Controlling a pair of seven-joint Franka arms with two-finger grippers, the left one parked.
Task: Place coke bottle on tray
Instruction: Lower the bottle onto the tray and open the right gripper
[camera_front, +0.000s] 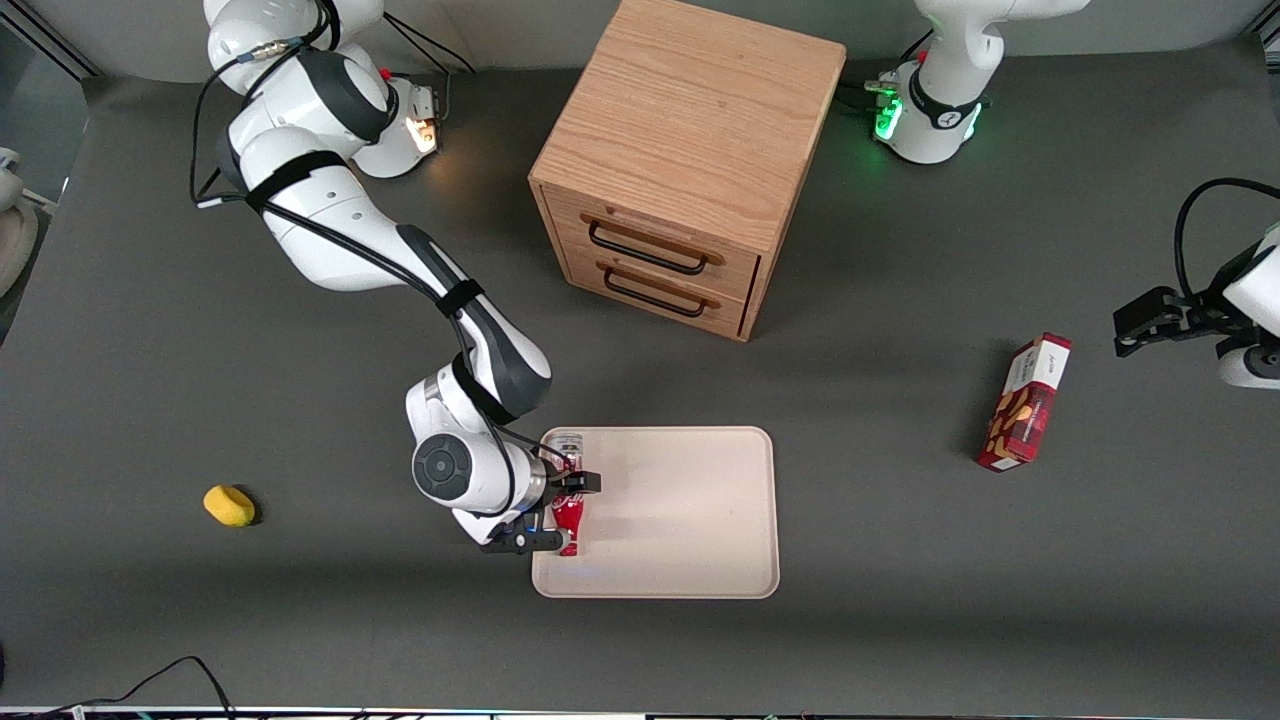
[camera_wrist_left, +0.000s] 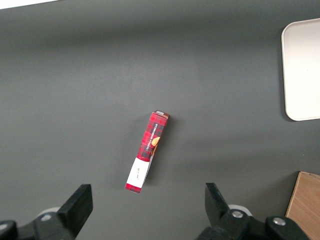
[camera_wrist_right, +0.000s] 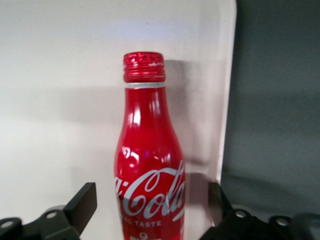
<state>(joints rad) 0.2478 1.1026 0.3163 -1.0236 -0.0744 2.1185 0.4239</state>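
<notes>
Lying on the tray (camera_front: 690, 500) by its rim, the bottle (camera_front: 569, 505) looks delivered; the claw (camera_front: 560, 511) straddles it wide, only retreat remaining.

The working arm's wrist covers part of the coke bottle (camera_front: 569, 508) in the front view; the gripper (camera_front: 559, 512) sits at the tray's (camera_front: 680, 520) edge, its contact with the bottle unclear; the wrist camera crops the bottle's base but shows both fingertips (camera_wrist_right: 85, 200).
</notes>
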